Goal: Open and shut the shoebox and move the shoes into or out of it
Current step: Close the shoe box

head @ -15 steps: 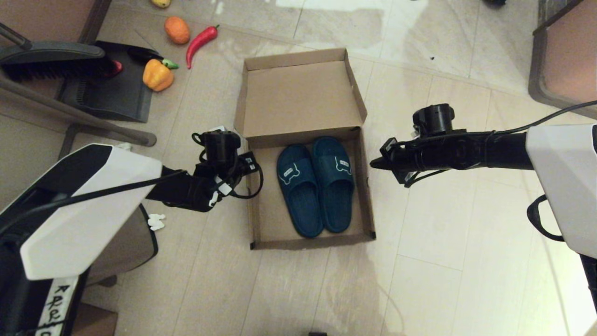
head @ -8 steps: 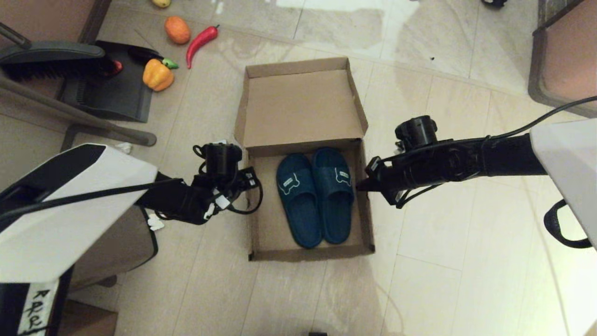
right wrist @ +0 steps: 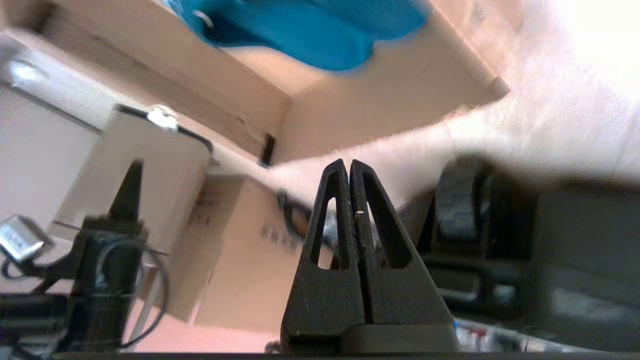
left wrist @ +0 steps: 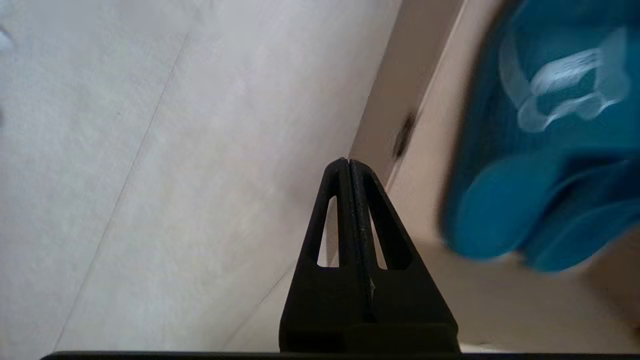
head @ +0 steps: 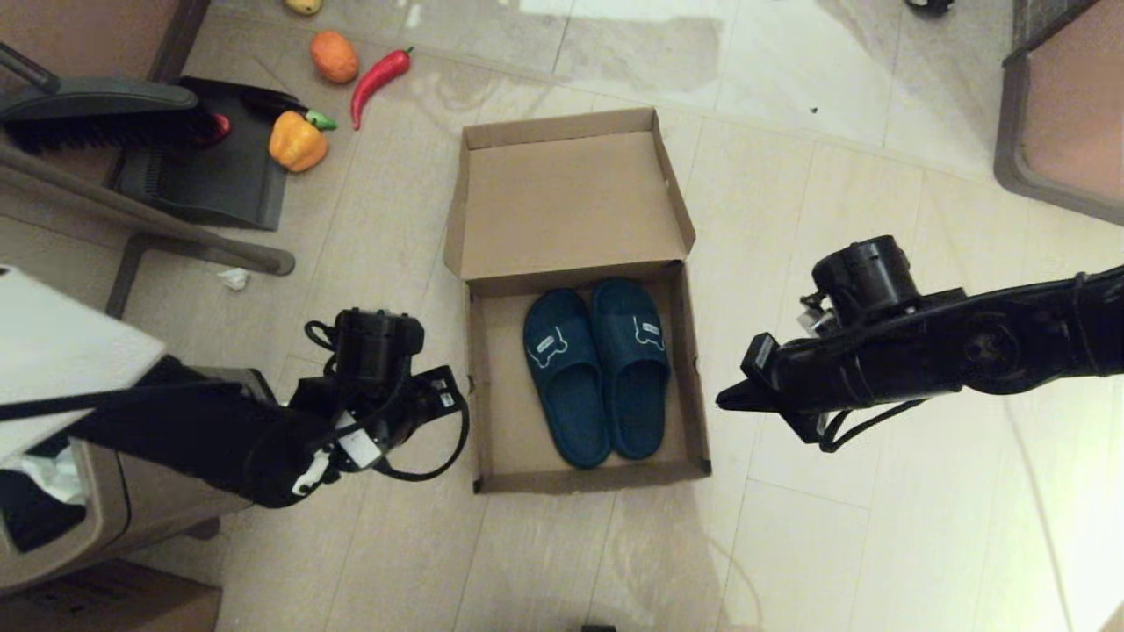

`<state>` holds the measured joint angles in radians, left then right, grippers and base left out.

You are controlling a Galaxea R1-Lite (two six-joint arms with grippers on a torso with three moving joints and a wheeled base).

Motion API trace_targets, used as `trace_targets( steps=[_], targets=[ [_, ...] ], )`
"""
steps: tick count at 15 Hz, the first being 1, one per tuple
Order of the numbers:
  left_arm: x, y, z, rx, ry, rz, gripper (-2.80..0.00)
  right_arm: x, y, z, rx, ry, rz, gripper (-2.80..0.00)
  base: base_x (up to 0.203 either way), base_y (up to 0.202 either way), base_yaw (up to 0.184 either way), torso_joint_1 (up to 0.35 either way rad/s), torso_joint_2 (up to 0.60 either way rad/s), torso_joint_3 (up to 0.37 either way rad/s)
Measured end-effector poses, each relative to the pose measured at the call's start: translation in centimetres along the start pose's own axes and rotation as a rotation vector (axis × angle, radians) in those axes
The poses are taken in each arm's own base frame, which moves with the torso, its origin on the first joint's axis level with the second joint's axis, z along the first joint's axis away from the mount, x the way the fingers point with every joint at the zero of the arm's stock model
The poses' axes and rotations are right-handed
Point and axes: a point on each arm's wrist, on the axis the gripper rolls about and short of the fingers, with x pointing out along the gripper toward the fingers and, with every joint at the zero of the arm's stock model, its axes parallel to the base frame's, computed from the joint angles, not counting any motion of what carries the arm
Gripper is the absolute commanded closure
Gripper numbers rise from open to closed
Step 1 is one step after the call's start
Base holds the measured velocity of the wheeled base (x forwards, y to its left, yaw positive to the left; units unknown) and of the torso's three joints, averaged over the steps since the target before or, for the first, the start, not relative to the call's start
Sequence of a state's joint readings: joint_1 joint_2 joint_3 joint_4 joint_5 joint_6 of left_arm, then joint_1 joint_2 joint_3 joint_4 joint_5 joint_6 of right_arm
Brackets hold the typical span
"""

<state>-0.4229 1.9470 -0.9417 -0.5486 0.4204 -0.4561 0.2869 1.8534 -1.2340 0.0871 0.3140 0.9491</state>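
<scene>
**Box open, shoes inside, both grippers standing off**

The box (head: pixel 580 307) is lying open on the floor, its lid (head: pixel 566 197) folded back flat at the far edge. The shoes (head: pixel 597 369) are lying side by side in the tray, toes toward the far wall, nearer the right wall than the left.

The left gripper (left wrist: pixel 348 165) is hovering just outside the left wall, fingers pressed together and holding nothing. The right gripper (head: pixel 724 401) is hovering just outside the right wall, likewise pressed together and empty.

Judged step: either lifting the shoes out or closing the lid. Taking a shoe is calling for spreading the fingers and reaching over the wall; closing is calling for reaching the lid's far edge.

In the head view the left fingertips are hiding behind the wrist. Both wrist views are showing the shoes only in part, cut off and smeared. No label or tape patches can be confirmed.
</scene>
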Motion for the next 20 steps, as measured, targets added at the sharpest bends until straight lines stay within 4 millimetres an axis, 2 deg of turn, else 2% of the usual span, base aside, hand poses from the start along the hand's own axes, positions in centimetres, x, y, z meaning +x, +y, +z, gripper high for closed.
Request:
trace_targets(
  steps=[2,4,7,9,12,14,17,20],
  targets=[
    [-0.6,0.6,1.9,-0.009,-0.054,0.003,0.0,-1.9,-0.5,1.8,-0.032,-0.084,0.02,0.0,0.0,0.0,0.0,0.0,0.0,0.0],
    [0.1,0.5,4.2,-0.04,-0.132,-0.008,0.0,-1.9,-0.1,4.3,-0.042,-0.173,0.063,0.0,0.0,0.0,0.0,0.0,0.0,0.0],
    [2.8,0.0,7.5,-0.094,-0.248,-0.043,0.0,-1.0,0.5,7.5,-0.041,-0.259,0.081,0.0,0.0,0.0,0.0,0.0,0.0,0.0],
    [5.3,0.3,8.7,-0.113,-0.284,-0.049,0.0,-0.4,1.6,9.3,-0.046,-0.288,0.101,0.0,0.0,0.0,0.0,0.0,0.0,0.0],
    [9.0,0.2,8.8,-0.127,-0.304,-0.081,0.0,0.8,3.3,12.0,-0.053,-0.317,0.123,0.0,0.0,0.0,0.0,0.0,0.0,0.0],
    [10.7,-0.1,8.8,-0.131,-0.318,-0.095,0.0,2.6,2.9,12.9,-0.047,-0.276,0.121,0.0,0.0,0.0,0.0,0.0,0.0,0.0],
    [12.6,-1.2,9.1,-0.137,-0.351,-0.131,0.0,4.8,2.3,13.6,-0.062,-0.255,0.17,0.0,0.0,0.0,0.0,0.0,0.0,0.0],
    [13.3,-2.6,8.5,-0.128,-0.344,-0.188,0.0,6.6,2.0,13.6,-0.077,-0.256,0.195,0.0,0.0,0.0,0.0,0.0,0.0,0.0]
  ],
)
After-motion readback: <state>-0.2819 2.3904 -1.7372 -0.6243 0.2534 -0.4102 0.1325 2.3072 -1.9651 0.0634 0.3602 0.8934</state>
